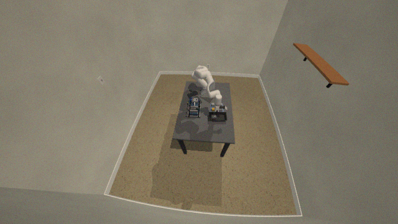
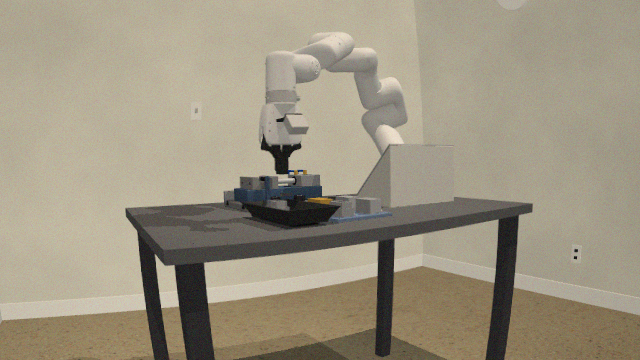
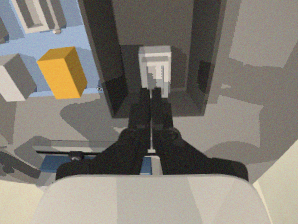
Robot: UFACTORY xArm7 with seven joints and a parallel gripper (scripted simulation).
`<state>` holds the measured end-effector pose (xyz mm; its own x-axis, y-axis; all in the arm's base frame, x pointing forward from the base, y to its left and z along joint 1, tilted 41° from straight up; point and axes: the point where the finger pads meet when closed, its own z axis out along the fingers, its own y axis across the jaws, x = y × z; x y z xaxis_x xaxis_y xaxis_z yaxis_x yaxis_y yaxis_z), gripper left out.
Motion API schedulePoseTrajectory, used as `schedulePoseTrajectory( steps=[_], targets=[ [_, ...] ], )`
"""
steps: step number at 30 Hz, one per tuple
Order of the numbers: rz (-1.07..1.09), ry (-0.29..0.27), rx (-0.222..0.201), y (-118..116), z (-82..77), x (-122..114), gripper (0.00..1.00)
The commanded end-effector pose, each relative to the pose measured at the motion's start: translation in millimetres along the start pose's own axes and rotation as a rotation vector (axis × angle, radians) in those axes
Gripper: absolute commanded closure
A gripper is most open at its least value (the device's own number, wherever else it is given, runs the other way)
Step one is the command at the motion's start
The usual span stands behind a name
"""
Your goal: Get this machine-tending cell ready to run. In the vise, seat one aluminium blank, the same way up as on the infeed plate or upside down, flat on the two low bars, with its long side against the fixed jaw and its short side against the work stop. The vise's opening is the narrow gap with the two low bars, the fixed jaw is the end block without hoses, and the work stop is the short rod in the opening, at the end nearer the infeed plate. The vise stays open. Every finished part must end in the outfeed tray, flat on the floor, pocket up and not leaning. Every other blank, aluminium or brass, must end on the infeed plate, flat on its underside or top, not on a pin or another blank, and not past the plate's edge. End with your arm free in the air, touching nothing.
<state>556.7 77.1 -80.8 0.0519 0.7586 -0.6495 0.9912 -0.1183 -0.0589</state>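
Observation:
My gripper (image 3: 151, 101) is shut and holds nothing. It points down over the black outfeed tray (image 3: 156, 30), with its fingertips at the near edge of a light grey finished part (image 3: 156, 64) that lies pocket up on the tray floor. I cannot tell if the tips touch it. In the side view the gripper (image 2: 281, 169) hangs low over the tray (image 2: 295, 212) and the vise (image 2: 278, 189).
A grey wedge-shaped housing (image 2: 411, 175) stands on the table in front of the arm's base. More grey blocks (image 2: 361, 205) sit on the blue plate beside the tray. The vise (image 1: 193, 104) is left of the tray (image 1: 217, 117) in the overhead view.

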Motion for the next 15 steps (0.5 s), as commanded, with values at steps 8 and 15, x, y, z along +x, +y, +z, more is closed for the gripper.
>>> schedulePoseTrajectory(
  steps=[8,15],
  targets=[
    [0.000,0.003,-0.005,1.2,-3.0,0.8,1.00],
    [0.000,0.003,-0.005,1.2,-5.7,0.8,1.00]
  ],
)
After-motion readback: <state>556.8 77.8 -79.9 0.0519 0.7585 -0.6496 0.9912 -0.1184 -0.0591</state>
